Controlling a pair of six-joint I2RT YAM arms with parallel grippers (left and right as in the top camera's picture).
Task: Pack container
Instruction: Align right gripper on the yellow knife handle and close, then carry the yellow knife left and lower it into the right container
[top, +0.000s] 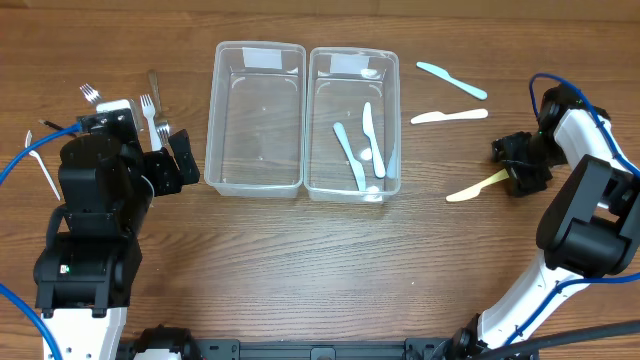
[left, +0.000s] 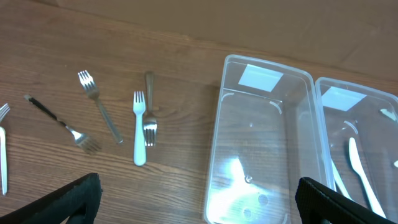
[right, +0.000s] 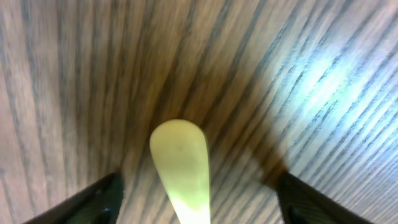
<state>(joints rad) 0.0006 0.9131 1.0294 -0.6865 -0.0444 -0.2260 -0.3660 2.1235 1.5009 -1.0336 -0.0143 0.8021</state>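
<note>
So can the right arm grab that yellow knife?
Probably yes. The right gripper sits right over the end of the yellow knife, its fingers apart on either side, and nothing else lies against it.

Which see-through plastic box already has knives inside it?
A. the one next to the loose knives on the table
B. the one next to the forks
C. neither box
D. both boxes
A: the clear plastic box nearer the loose knives holds several pale blue and white plastic knives, while the clear plastic box beside the forks has nothing in it.
</note>
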